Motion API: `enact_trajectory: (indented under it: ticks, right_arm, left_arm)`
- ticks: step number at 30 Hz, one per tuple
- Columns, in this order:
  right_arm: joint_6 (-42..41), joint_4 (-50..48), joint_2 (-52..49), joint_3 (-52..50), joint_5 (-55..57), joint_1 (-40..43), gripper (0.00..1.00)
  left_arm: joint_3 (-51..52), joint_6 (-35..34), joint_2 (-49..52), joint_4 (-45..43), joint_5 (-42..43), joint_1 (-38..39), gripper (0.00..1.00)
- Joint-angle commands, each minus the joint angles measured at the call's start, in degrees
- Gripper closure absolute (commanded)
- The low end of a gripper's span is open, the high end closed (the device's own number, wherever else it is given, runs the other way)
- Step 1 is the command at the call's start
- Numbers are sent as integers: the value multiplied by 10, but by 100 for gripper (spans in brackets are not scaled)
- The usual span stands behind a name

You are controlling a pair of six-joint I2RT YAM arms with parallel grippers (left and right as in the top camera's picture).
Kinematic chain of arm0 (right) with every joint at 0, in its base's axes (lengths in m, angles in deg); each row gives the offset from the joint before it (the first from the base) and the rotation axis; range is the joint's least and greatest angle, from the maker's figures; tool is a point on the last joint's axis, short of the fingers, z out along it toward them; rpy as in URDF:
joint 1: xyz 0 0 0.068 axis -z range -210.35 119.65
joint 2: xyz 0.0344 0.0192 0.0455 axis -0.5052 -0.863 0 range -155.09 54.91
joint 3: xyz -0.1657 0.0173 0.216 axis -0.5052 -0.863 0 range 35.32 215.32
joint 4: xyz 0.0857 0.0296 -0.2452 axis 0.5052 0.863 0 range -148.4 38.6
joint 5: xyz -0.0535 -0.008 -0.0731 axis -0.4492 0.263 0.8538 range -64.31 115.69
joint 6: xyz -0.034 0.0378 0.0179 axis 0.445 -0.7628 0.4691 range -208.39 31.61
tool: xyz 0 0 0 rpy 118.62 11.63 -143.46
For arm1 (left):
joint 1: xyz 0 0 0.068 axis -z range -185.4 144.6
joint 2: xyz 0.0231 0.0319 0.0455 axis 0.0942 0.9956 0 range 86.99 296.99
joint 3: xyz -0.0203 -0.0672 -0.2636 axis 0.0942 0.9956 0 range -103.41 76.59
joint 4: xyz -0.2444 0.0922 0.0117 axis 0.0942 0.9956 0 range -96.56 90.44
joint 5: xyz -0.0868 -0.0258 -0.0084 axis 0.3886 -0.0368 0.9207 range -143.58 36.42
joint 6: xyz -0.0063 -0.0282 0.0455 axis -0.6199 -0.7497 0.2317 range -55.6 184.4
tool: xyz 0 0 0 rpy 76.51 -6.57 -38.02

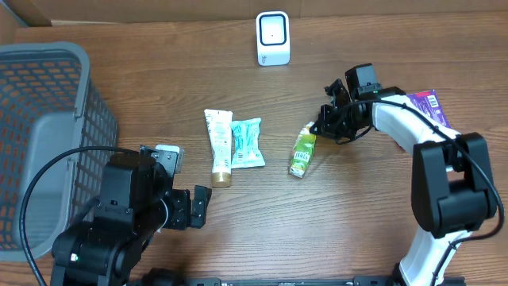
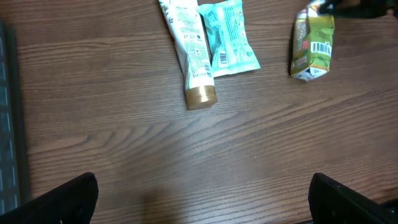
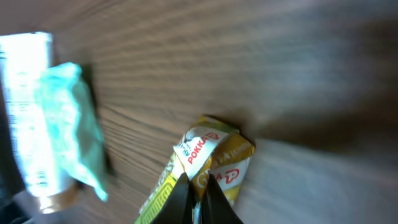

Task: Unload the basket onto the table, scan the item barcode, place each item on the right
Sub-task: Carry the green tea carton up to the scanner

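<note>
Saw green pack (image 1: 302, 151) lying flat on table (image 1: 357, 230), right of centre, long axis running roughly away from robot. Found right gripper (image 1: 324, 125) at its far end, jaws drawn in narrow and pinched on the crimped top fold; in right wrist view, saw both fingertips pressed together on that fold. Made out barcode (image 2: 320, 48) on pack's upturned face near its lower end, in left wrist view. Noted scanner (image 1: 273, 37) standing at table's far edge, up and left of pack, well apart from it.

Saw left gripper (image 1: 189, 176) raised at near-left, jaws spread wide, holding nothing, only bare wood between them. Found tube (image 1: 218, 147) left of pack, gold cap toward robot, with teal packet (image 1: 247, 141) touching its right side. Saw basket (image 1: 48, 135) at far left edge. Glimpsed purple packet (image 1: 429, 107) behind right arm, partly hidden.
</note>
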Motion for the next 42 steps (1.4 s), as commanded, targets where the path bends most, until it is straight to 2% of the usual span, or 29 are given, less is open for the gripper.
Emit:
enact_trajectory:
  ticks: [1,6,11,15,22,27,29,30,33,34,41,42]
  right_arm:
    - [-19,35,77,41,104,-28,96]
    - [-45,76,174,90,177,-69,96]
    - [-64,94,228,100,270,-105,96]
    - [-101,107,229,99,348,-134,96]
    - [-204,107,226,62,409,-155,96]
    - [-188,85,226,58,412,-146,95]
    - [-160,67,226,58,395,-139,80]
    - [-151,62,225,61,379,-134,69]
    - [-132,69,207,94,344,-121,54]
    - [-118,84,179,137,333,-115,47]
    - [-60,161,-4,372,331,-112,25]
    - [-59,157,-29,393,336,-112,25]
  left_arm:
    - [-1,-6,1,-2,-6,-3,1]
    - [-1,-6,1,-2,-6,-3,0]
    - [-1,-6,1,-2,-6,-3,0]
    - [-1,-6,1,-2,-6,-3,0]
    - [-1,-6,1,-2,-6,-3,0]
    - [-1,-6,1,-2,-6,-3,1]
    - [-1,-6,1,-2,-6,-3,0]
    - [-1,-6,1,-2,-6,-3,0]
    - [-1,-6,1,-2,-6,-3,1]
    - [-1,-6,1,-2,-6,-3,1]
    - [-1,-6,1,-2,-6,-3,0]
    - [-1,-6,1,-2,-6,-3,0]
